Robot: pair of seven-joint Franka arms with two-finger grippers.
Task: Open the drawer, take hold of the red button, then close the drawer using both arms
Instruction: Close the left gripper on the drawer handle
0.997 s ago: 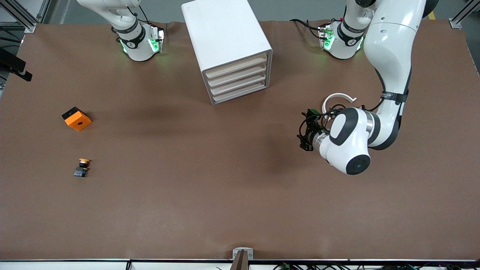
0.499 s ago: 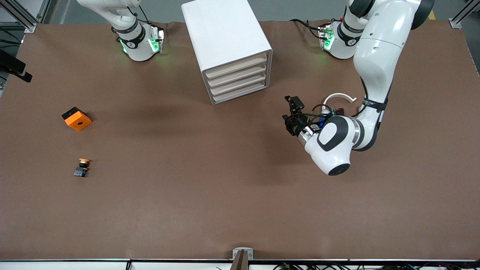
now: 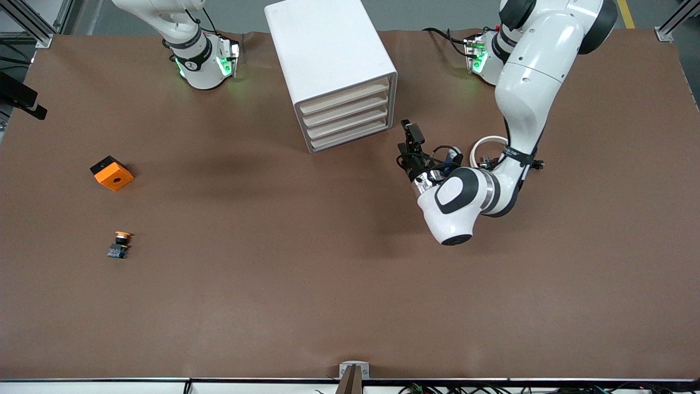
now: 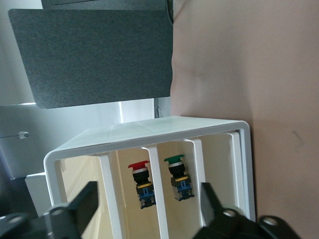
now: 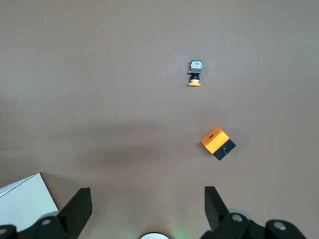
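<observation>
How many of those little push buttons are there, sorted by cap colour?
red-capped button: 1
green-capped button: 1
yellow-orange-capped button: 1
Total: 3

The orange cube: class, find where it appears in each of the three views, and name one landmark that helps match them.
Front view: the orange cube lies on the table toward the right arm's end, farther from the camera than the yellow-capped button.
Left wrist view: not in it.
Right wrist view: it lies on bare table close to that button.
Shared landmark: the yellow-capped button.
</observation>
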